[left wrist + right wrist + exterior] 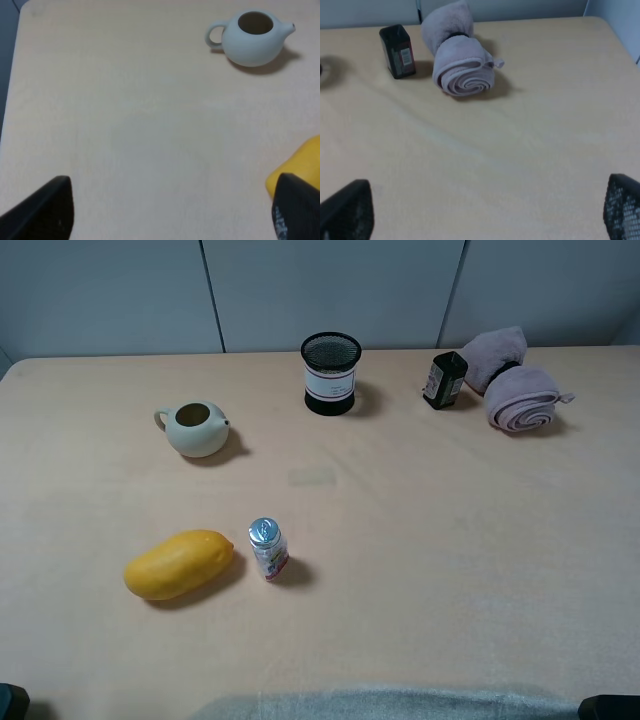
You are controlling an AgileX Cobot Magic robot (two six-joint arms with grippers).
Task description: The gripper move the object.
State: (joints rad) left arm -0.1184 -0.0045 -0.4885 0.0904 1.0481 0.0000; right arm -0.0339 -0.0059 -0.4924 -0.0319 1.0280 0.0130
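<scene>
Left gripper (170, 210), spread wide and empty, hangs above the surface (420, 540) short of the mango (178, 563). The bottle (268, 549) stands just beside the mango; approach from its far side, closing below the cap.

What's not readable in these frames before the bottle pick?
- Small bottle: label text too small in the exterior high view; absent from both wrist views.
- Mango: cut off by the frame edge in the left wrist view.
- Left gripper and right gripper: only fingertips show, the rest cut off by the frame edge.
- Dark box: label print blurred.
</scene>
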